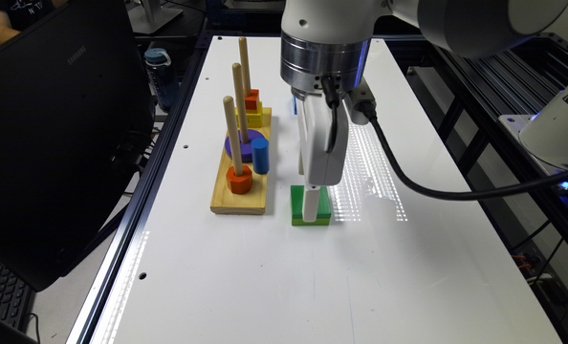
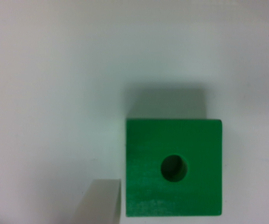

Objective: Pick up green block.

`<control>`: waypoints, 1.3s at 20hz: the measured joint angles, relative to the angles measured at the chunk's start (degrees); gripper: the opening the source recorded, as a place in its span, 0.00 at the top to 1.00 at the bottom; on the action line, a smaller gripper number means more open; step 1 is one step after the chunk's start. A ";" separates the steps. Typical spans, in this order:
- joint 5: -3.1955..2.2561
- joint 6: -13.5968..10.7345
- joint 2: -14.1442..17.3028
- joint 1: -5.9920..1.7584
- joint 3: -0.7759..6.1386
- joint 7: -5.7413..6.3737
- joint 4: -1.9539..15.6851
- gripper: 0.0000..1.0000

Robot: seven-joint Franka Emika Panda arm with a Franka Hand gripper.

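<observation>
Gripper (image 2: 197,198) spread wide, straddling the flat green square wooden block (image 2: 173,168) on the white bench (image 1: 265,286) — pre-grasp step — next I'd close squarely on its sides.

"SAMSUNG" stands on the black monitor back (image 1: 54,119) (faint, upper part).

Green block (image 1: 296,204) lies on the table (image 1: 408,267), just beside the peg board (image 1: 238,200), on the exterior view's right.
</observation>
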 joint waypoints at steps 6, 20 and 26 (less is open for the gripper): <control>-0.06 0.01 0.17 0.00 -0.02 0.02 0.03 0.00; -1.29 3.02 3.86 -0.02 -0.49 0.40 0.28 0.00; -1.57 3.14 4.48 0.01 -0.54 0.65 0.91 0.00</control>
